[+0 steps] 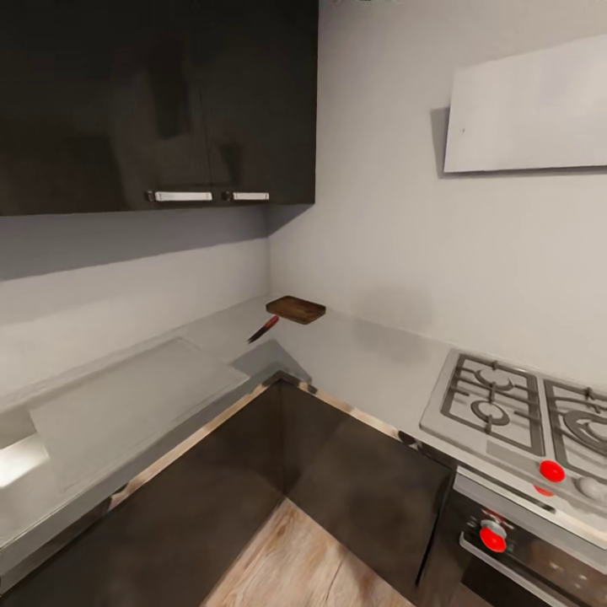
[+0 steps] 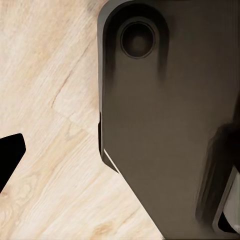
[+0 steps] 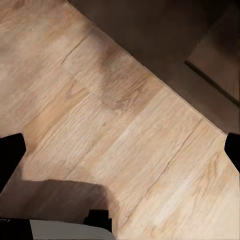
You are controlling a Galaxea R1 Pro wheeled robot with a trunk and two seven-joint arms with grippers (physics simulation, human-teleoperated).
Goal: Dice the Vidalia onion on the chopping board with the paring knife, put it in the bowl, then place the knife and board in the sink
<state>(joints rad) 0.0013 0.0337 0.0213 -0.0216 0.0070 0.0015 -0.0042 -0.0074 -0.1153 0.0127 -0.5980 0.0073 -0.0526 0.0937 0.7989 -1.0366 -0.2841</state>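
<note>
On countertop (image 1: 362, 358): one chopping board (image 1: 296, 308), one paring knife (image 1: 263, 329).

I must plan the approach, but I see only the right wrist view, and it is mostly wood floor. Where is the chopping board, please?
Observer: In the head view, the chopping board lies in the far corner of the countertop.
Operator: And the paring knife?
Observer: The paring knife lies on the countertop just beside the board, on its left side.
Operator: Is there something on the right of the corner?
Observer: Yes, a gas stove with red knobs is set into the countertop there.
</note>
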